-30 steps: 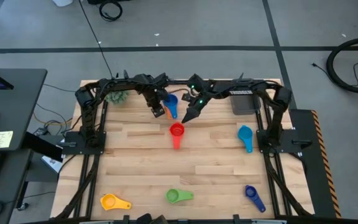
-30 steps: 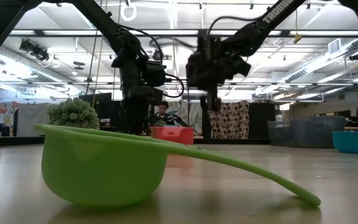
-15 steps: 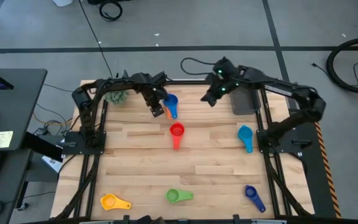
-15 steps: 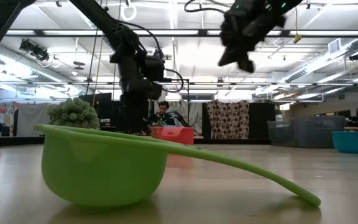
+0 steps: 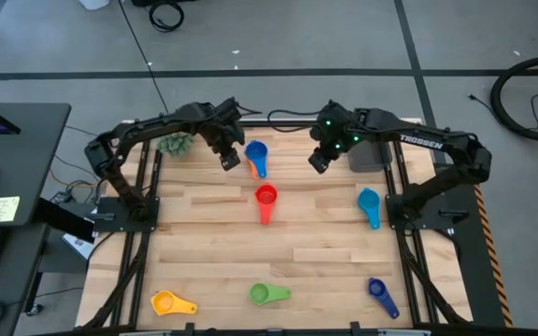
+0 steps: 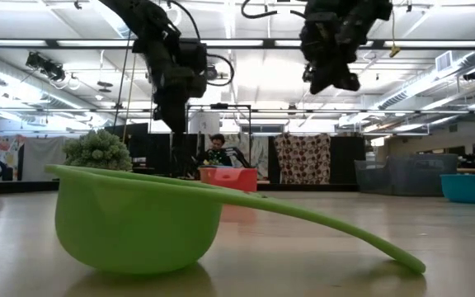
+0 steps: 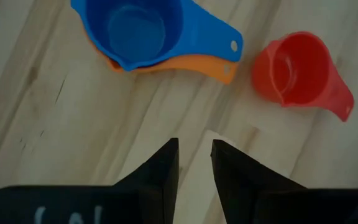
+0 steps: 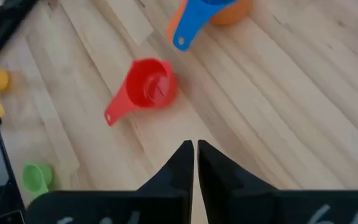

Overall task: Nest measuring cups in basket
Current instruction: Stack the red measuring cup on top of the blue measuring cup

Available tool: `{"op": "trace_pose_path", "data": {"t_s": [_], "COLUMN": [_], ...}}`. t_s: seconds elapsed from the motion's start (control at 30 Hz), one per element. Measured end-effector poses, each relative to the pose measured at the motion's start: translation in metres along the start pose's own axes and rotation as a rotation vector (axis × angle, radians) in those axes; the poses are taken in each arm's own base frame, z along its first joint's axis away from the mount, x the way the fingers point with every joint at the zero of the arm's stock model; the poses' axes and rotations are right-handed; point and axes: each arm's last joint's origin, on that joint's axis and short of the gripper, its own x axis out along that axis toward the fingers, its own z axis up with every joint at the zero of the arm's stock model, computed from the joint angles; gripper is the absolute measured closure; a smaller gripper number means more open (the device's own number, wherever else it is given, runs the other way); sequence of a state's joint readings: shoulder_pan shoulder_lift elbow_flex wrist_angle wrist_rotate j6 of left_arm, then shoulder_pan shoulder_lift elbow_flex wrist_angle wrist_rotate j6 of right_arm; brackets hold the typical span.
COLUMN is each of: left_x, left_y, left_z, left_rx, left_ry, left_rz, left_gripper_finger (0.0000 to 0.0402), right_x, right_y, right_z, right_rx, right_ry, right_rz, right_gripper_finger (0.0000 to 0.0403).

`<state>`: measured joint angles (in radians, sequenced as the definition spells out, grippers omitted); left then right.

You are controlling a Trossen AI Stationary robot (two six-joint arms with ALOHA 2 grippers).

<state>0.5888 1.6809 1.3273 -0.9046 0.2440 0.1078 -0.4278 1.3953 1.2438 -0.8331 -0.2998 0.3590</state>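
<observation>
A blue measuring cup sits nested in an orange one at the table's far middle, their handles lying together. A red cup stands just nearer. The light blue, dark blue, green and yellow cups lie apart on the table. The dark grey basket stands at the far right, partly under my right arm. My left gripper hovers above and left of the blue-orange pair, narrowly open with nothing between its fingers. My right gripper hangs high between the cups and the basket, shut and holding nothing.
A fuzzy green plant ball sits at the far left corner. Black arm frames run along both side edges of the table. In the low view the green cup fills the foreground.
My right gripper has risen and drawn back toward the table's right and far side, away from the blue cup, tipping from pointing steeply down to slanting. My left gripper has lifted up off the blue-orange pair, which stays in place on the table.
</observation>
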Motion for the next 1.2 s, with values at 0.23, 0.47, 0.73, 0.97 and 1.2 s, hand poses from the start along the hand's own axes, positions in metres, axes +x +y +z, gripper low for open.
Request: {"op": "trace_pose_path", "data": {"t_s": [0.23, 0.47, 0.73, 0.97, 1.2], "left_x": [-0.020, -0.031, -0.033, -0.033, -0.033], "left_y": [-0.007, -0.010, -0.011, -0.012, -0.012], "left_z": [-0.006, -0.010, -0.011, -0.012, -0.013], "left_rx": [0.010, 0.015, 0.015, 0.015, 0.015], "left_ry": [-0.022, -0.037, -0.040, -0.025, -0.019], "left_rz": [0.011, 0.017, 0.017, 0.015, 0.014], "left_gripper_finger": [0.0301, 0.0301, 0.0301, 0.0301, 0.0301], "right_x": [0.021, 0.051, 0.089, 0.121, 0.141], "right_y": [-0.004, 0.000, 0.012, 0.019, 0.021], "right_z": [0.003, 0.000, 0.009, 0.017, 0.009], "right_rx": [0.103, 0.089, 0.051, -0.061, -0.134], "right_ry": [0.063, 0.148, 0.105, 0.024, 0.075], "right_rz": [-0.011, -0.023, 0.037, 0.075, 0.069], "right_gripper_finger": [0.0363, 0.0315, 0.0287, 0.0289, 0.0289]}}
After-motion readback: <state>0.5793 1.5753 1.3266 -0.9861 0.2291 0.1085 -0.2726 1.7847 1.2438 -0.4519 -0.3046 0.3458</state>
